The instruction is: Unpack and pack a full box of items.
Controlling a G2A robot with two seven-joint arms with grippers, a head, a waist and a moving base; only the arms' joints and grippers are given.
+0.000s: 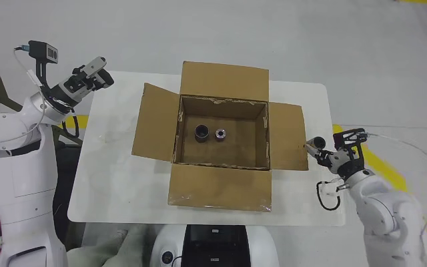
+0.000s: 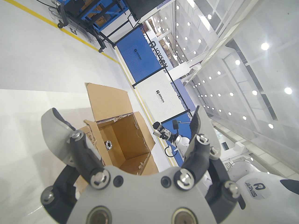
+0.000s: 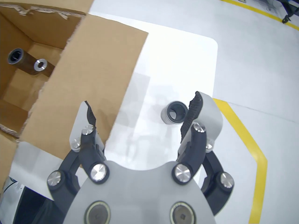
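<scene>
Right gripper [image 3: 142, 97] gapes beside box flap [image 3: 81, 71], cylinder [image 3: 172, 115] near its finger.

Open cardboard box [image 1: 220, 188] holds two metal cylinders [image 1: 202, 133] [image 1: 221, 134]; third cylinder [image 3: 174, 115] rests just outside.

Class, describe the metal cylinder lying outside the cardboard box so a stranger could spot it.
Start at the open brown cardboard box on the white table. Go past its side flap toward the right gripper: there rests a short silver metal cylinder with a dark bore. Unlike the two cylindrical metal parts inside the box, it sits on the bare tabletop.
</scene>
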